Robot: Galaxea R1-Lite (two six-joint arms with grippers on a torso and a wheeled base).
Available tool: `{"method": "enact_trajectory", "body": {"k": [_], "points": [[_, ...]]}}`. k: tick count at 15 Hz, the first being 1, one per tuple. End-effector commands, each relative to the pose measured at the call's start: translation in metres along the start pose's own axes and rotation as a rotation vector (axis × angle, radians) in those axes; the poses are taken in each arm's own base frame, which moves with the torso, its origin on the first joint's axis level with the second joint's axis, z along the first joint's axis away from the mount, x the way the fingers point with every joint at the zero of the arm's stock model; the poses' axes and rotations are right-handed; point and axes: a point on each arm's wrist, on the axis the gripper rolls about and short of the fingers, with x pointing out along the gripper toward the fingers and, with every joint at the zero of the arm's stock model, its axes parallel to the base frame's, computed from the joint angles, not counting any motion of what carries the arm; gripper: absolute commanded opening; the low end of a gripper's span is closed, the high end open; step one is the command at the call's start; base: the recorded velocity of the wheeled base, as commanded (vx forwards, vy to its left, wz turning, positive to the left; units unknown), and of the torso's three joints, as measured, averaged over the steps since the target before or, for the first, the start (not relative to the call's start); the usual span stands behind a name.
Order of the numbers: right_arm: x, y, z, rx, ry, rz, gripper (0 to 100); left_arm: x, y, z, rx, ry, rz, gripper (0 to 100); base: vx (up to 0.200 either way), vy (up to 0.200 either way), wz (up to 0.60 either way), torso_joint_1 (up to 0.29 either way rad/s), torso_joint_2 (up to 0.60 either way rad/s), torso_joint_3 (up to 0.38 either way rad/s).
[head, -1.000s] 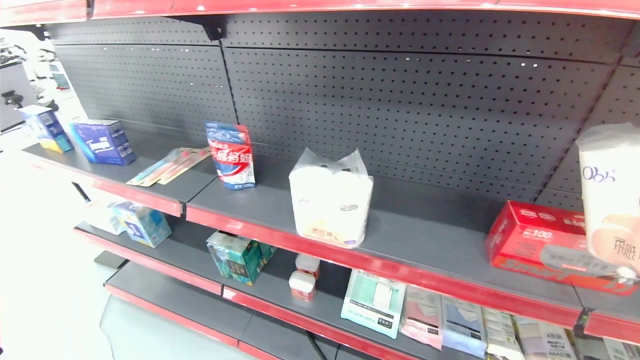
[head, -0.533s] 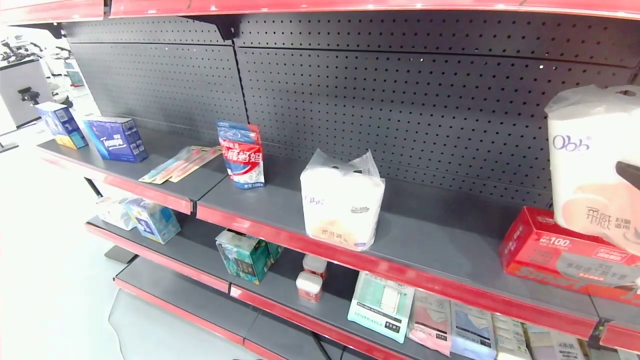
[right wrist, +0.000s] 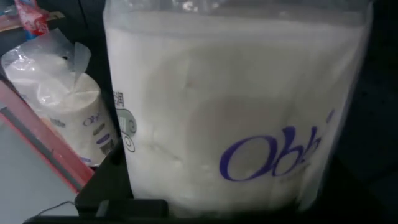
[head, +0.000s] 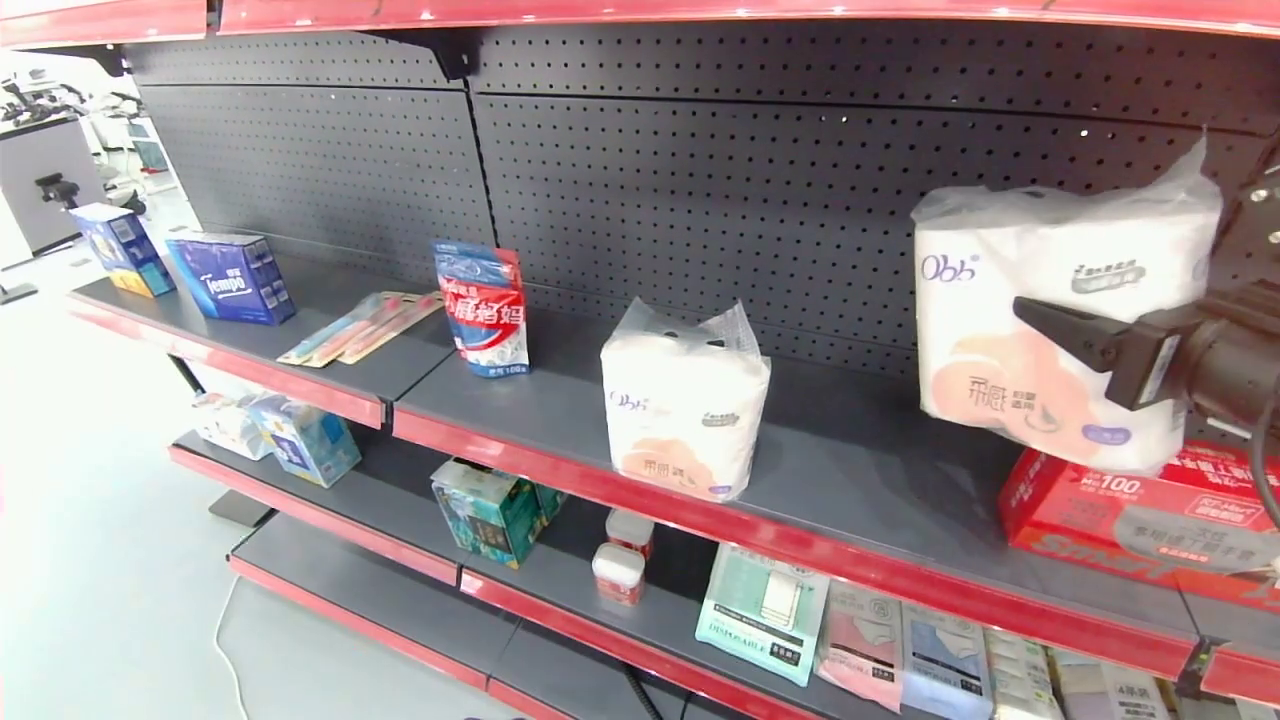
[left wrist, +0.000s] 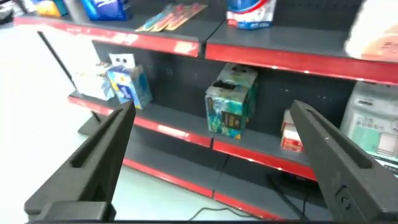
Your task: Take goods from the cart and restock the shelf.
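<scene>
Tissue pack [head: 1040,250] is clamped by the right gripper [head: 1060,335] and held above the shelf [head: 850,460] near the red box [head: 1130,505], presumably to be set beside the matching pack [head: 685,400]; the left gripper [left wrist: 211,107] is spread wide.

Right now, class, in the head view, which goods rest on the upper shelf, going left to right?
Small blue-and-yellow box, blue tissue box, toothbrush packs, red-and-blue pouch, white tissue pack, red box.

Upper pack [head: 1000,300] above shelf [head: 860,470], right of standing pack [head: 685,415]; pouch [head: 485,310] farther left; box [head: 1100,510] far right.
</scene>
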Motion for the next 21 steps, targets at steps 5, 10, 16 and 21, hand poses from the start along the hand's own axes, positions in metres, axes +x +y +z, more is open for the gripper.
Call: {"method": "enact_trajectory", "body": {"k": [5, 10, 16, 21], "points": [[0.044, 0.006, -0.022, 0.037, 0.054, 0.028, 0, 0.000, -0.001, -0.005, 0.044, 0.043, -0.049, 100, 0.000, 0.000, 0.00, 0.000, 0.00, 0.000], [0.053, 0.006, -0.019, 0.026, 0.044, 0.032, 0, 0.000, 0.000, -0.005, -0.078, 0.048, 0.025, 100, 0.000, 0.000, 0.00, 0.000, 0.00, 0.000], [0.052, 0.004, -0.017, 0.026, 0.037, 0.020, 0, 0.000, 0.003, -0.004, -0.137, 0.033, 0.159, 100, 0.000, 0.000, 0.00, 0.000, 0.00, 0.000], [0.052, 0.004, -0.019, 0.028, 0.044, 0.021, 0, 0.002, 0.003, -0.010, -0.083, 0.127, 0.061, 100, 0.000, 0.000, 0.00, 0.000, 0.00, 0.000]]}}
